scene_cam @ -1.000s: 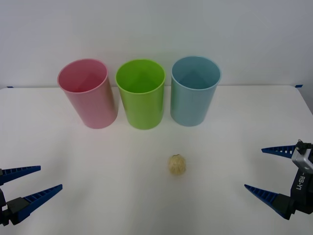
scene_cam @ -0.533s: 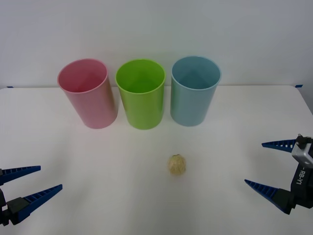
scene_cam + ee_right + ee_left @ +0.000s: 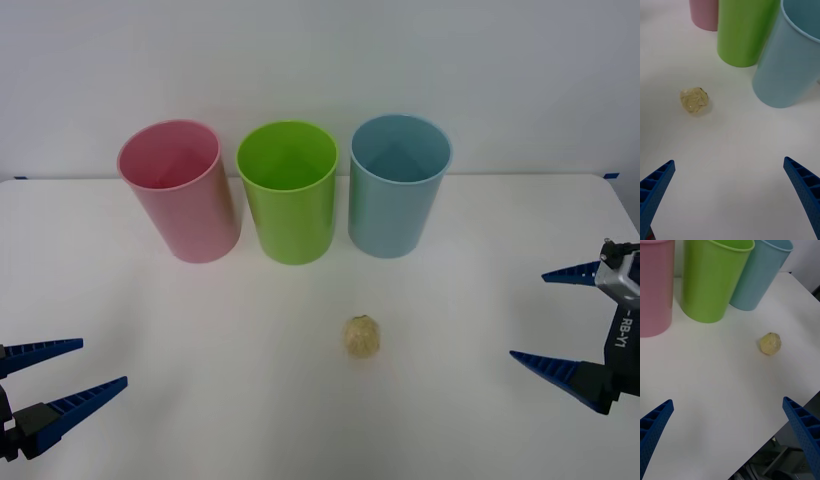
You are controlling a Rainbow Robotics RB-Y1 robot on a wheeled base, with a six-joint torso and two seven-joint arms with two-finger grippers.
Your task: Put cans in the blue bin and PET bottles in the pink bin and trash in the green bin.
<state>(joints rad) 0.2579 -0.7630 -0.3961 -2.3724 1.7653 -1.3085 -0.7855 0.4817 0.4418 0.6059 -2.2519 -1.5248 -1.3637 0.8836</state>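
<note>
Trash lies loose on the white table, in front of the green bin and apart from it. Pink bin stands upright left of the green bin; blue bin stands upright right of it. Nothing lies between the trash and the bins. Right gripper hangs well right of the trash, fingers spread, holding nothing. Left gripper sits well left of the trash, released. A plain pale wall rises behind the bins.
</note>
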